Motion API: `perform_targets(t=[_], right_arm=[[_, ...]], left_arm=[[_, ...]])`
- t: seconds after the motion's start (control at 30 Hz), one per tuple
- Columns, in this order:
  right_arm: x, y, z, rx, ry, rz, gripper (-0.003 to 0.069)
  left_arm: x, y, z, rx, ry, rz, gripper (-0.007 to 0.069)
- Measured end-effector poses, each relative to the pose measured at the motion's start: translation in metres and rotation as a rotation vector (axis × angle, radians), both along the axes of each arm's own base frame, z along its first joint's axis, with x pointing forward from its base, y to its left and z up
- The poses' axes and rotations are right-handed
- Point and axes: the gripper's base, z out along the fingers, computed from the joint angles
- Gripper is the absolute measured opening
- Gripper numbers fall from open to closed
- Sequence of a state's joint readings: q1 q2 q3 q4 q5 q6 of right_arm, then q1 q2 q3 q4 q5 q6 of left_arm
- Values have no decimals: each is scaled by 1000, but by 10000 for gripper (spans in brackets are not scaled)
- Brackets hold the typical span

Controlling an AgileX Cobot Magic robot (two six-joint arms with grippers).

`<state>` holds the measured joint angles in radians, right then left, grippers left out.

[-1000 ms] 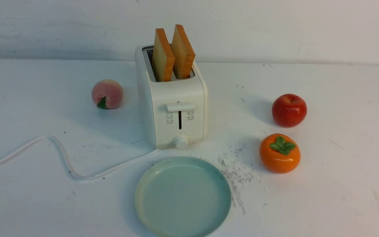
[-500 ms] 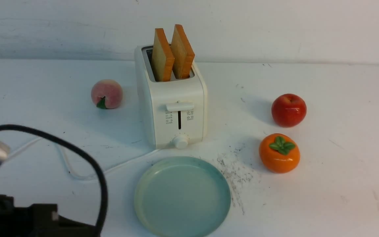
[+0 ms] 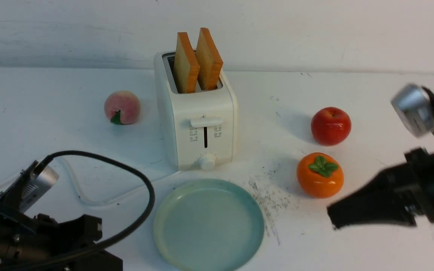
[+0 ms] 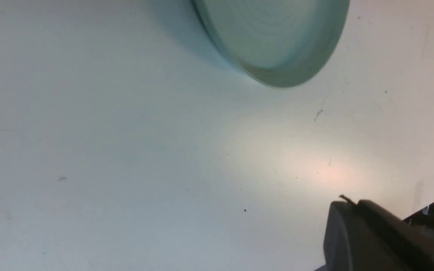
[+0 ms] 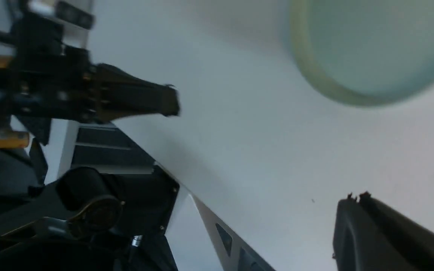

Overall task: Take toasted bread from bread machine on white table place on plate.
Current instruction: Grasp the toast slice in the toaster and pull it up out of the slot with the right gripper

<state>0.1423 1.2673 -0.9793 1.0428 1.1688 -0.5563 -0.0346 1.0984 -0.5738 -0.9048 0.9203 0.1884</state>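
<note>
Two slices of toasted bread (image 3: 187, 64) (image 3: 209, 60) stand upright in the slots of the white bread machine (image 3: 198, 124) at the middle back of the white table (image 3: 371, 244). The pale blue-green plate (image 3: 209, 226) lies empty just in front of it. My left arm (image 3: 32, 241) sits low at the near left; its gripper (image 4: 347, 203) is shut on nothing, short of the plate's rim (image 4: 239, 64). My right gripper (image 3: 332, 220) comes in from the right, shut and empty, its tip pointing at the plate (image 5: 371, 45) and well above the table.
A peach (image 3: 122, 107) lies left of the toaster. A red apple (image 3: 330, 126) and an orange persimmon (image 3: 320, 175) sit to its right. The toaster's white cord (image 3: 89, 199) snakes across the near left. Grey scuffs (image 3: 269, 199) mark the table beside the plate.
Both arms have come into the front view: the left came down from the left edge, then the right swung in from the right edge. Bread, toaster and plate have not moved.
</note>
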Motion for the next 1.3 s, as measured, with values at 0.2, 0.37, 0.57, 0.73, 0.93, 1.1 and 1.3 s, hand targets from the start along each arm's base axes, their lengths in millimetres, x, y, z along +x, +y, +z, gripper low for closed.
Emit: perform_targets(t=[0.2,0.37,0.57,0.73,0.93,1.1,1.3], right_arm=[[48,38,31,-114,-132,75,-6],[110,70,32,-374,-144,-17,-2],[164,90,37,-410,-225,-193,40],[197,101,36,-348,-324,-271,173],[219,109,22,-301,-379,-331,353],[231,115,9,-246,-384,-369,433],[234,118,8,-207,-378,-385,437]], left_arm=[[1,1,0,7,-7,4,-14],[2,1,0,9,-11,8,-13],[2,1,0,9,-11,9,-12],[3,2,0,15,-23,22,-6],[4,2,0,20,-33,29,0],[5,2,0,20,-34,29,5],[5,2,0,20,-30,29,17]])
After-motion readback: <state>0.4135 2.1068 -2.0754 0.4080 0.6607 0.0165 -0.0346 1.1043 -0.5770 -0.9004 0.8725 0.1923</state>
